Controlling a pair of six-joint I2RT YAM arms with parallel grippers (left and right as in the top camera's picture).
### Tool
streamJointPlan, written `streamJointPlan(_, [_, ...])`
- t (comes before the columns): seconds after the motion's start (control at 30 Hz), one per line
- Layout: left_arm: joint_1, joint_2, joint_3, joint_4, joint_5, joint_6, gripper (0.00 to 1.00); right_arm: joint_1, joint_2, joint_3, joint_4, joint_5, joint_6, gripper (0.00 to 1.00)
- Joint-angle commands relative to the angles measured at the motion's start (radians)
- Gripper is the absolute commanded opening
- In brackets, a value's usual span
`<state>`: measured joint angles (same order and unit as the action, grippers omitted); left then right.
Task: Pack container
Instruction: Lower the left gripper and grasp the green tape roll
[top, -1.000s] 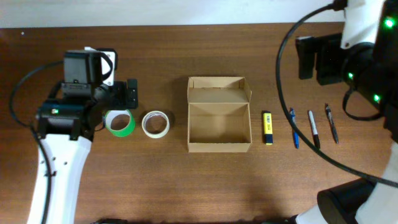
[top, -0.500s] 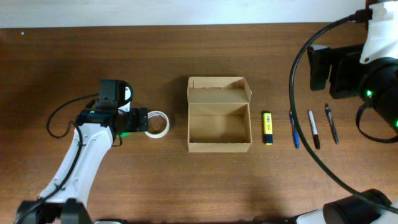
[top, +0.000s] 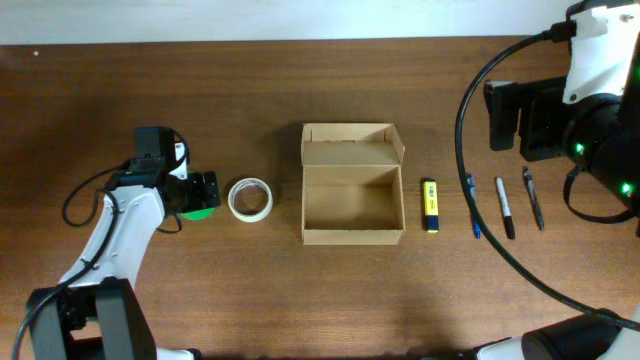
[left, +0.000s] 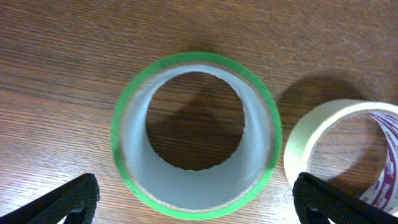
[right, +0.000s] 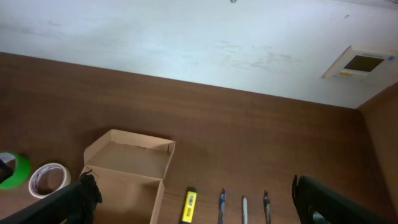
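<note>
White roll (left: 311, 137) (obstacle) beside left pincer (left: 194, 190)

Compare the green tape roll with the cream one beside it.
The green roll is framed by the open left gripper; the cream roll lies nearer the container. The green roll's core is plain; the cream roll's shows purple print. Both lie flat, hole up.

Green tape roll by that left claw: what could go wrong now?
The open left gripper straddles the green tape roll, and the white tape roll lies close beside it, so one finger might bump it. The round roll might also slip when squeezed.
</note>
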<state>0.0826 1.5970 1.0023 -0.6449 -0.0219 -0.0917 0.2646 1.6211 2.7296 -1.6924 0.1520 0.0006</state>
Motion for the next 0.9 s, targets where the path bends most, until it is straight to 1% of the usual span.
streamJointPlan(0.0, [0.006,0.006,-0.002,0.008,0.02,-0.009,1.0,0.003,-0.007,-0.005,-0.006,-0.01,0.008,0.99])
streamJointPlan(0.03, [0.006,0.007,-0.002,0.01,0.027,-0.009,0.92,0.003,-0.008,-0.005,-0.006,-0.011,0.008,0.99])
streamJointPlan(0.07, [0.005,0.008,-0.002,0.01,0.028,-0.009,0.9,0.003,-0.008,-0.005,-0.006,-0.013,0.008,0.99])
streamJointPlan(0.23, [0.005,0.026,-0.002,0.02,0.046,-0.008,0.91,0.003,-0.009,-0.005,-0.006,-0.022,0.008,0.99])
streamJointPlan(0.4, [0.005,0.085,-0.002,0.036,0.115,-0.009,0.91,0.003,-0.012,-0.005,-0.006,-0.022,0.008,0.99])
streamJointPlan(0.57, [0.005,0.153,-0.002,0.035,0.121,-0.009,0.91,0.003,-0.017,-0.005,-0.006,-0.022,0.008,0.99])
streamJointPlan(0.63, [0.005,0.174,-0.002,0.035,0.124,-0.009,0.89,0.003,-0.02,-0.005,-0.006,-0.022,0.008,0.99])
streamJointPlan(0.67, [0.005,0.181,-0.002,0.035,0.13,-0.009,0.83,0.003,-0.021,-0.005,-0.006,-0.022,0.008,0.99])
streamJointPlan(0.77, [0.003,0.188,-0.002,0.034,0.149,-0.009,0.78,0.003,-0.022,-0.005,-0.006,-0.022,0.008,0.99])
streamJointPlan(0.87, [0.003,0.188,-0.002,0.034,0.158,-0.009,0.78,0.003,-0.022,-0.005,-0.006,-0.022,0.008,0.99])
